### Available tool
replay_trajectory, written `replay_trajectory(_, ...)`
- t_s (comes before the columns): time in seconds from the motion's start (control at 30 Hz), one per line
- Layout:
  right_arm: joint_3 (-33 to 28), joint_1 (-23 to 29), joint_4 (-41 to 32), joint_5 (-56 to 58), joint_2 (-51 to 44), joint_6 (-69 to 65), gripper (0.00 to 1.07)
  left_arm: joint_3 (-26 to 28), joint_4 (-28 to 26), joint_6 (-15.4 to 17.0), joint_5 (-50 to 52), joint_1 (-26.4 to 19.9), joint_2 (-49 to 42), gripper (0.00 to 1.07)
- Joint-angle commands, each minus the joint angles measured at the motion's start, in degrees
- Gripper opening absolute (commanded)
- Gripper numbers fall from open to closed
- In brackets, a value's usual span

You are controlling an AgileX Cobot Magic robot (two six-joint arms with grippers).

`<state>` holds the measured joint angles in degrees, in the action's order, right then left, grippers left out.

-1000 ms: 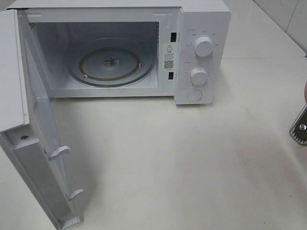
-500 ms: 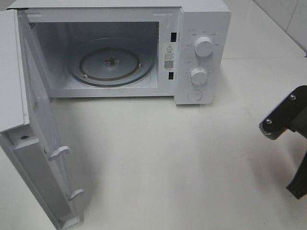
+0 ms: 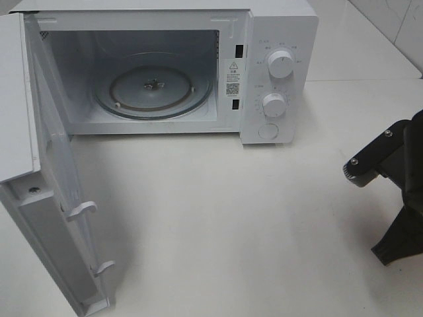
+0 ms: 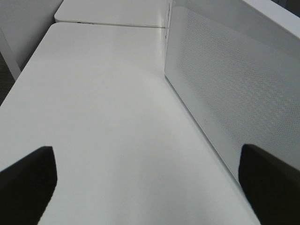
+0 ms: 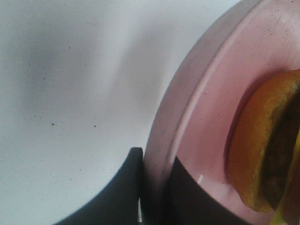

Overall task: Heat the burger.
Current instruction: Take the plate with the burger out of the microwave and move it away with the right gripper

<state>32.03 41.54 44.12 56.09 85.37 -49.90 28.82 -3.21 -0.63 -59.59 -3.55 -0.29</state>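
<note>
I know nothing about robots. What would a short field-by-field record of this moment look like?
microwave: door swung wide open, glass turntable bare
burger: on the pink plate, not in the microwave
right gripper: shut on the pink plate's rim
left gripper: open, holding nothing, beside the door
table: white

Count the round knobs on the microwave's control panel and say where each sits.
2. The upper knob sits near the top of the panel, right of the open cavity. The lower knob is directly beneath it, above a flat round button. None looks hidden.
</note>
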Motion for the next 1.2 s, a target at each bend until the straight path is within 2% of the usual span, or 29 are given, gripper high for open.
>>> replay_trajectory(0.03,0.3,-0.3,2.2,1.8,1.7,-1.7,0.0,-0.2,-0.4,-0.1,0.3,-0.1,-1.0,0.98)
replay_trajectory(0.7,0.3,-7.7,2.6,-6.0,11.3,-4.8,0.0,-0.2,-0.4,-0.1,0.3,-0.1,-1.0,0.98)
replay_trajectory(1.2,0.3,-9.0,5.8,-12.7,19.4,-9.9,0.0,-0.2,-0.4,-0.1,0.3,-0.1,-1.0,0.98)
